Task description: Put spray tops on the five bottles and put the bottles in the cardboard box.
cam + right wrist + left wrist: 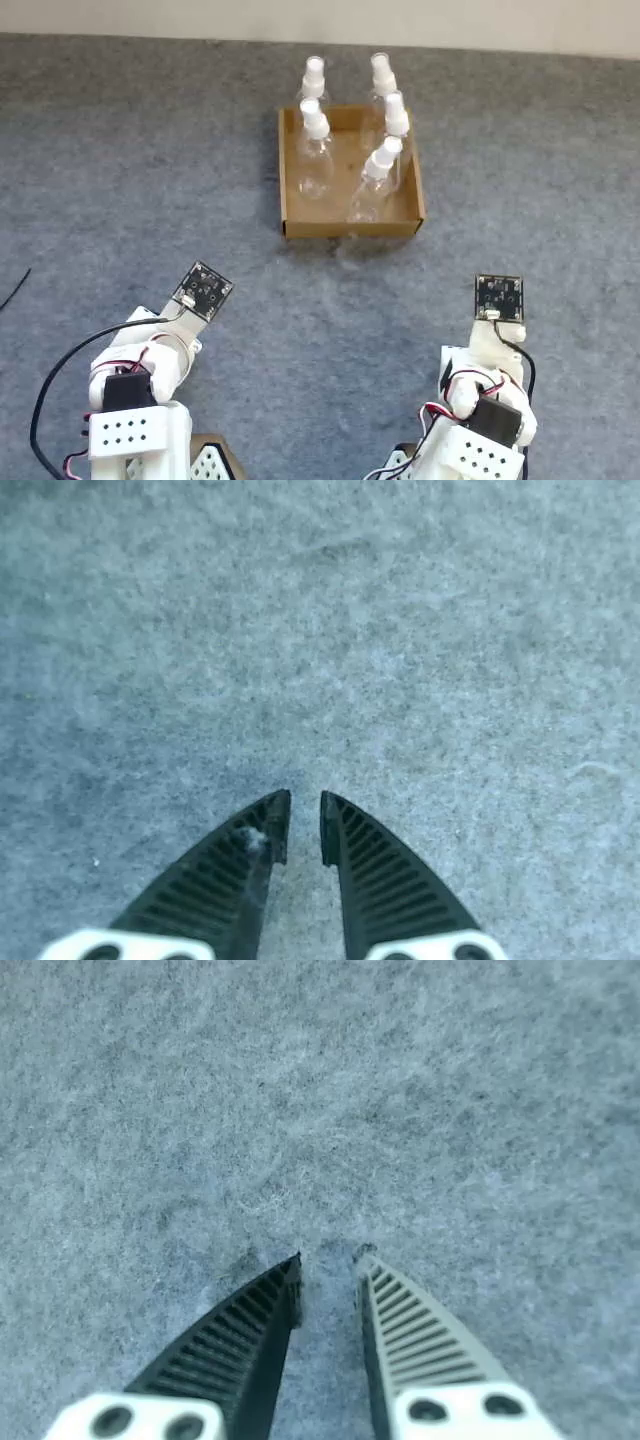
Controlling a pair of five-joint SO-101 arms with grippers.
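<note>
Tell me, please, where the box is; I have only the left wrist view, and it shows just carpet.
Observer: The box sits on the carpet at the far middle of the high view.
Operator: Do the bottles have their tops on?
Observer: All five bottles carry white spray tops; one bottle leans, and the others look upright.
Operator: What is the right gripper doing?
Observer: The right gripper hangs over bare carpet, jaws slightly apart, holding nothing.
</note>
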